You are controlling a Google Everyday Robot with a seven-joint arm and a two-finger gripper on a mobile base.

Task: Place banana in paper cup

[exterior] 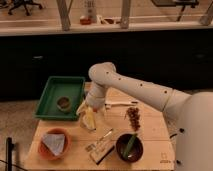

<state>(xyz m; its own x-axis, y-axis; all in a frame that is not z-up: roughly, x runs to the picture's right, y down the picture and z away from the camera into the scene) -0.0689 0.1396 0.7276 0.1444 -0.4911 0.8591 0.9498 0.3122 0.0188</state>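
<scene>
My gripper [90, 108] hangs from the white arm over the table's left middle, just right of the green tray. Directly under it a pale yellow banana [89, 120] stands nearly upright, its top end at the gripper. A pale cream shape around the banana's lower part looks like the paper cup [83, 116]. I cannot tell whether the banana's tip is inside it or just above it. The gripper hides the banana's top.
A green tray [50, 95] at the left holds a small dark olive dish [63, 103]. An orange-brown bowl [53, 144] sits front left. A dark bowl with a green vegetable [129, 146] sits front right. A dark red cluster [133, 118] and a flat packet [101, 146] lie nearby.
</scene>
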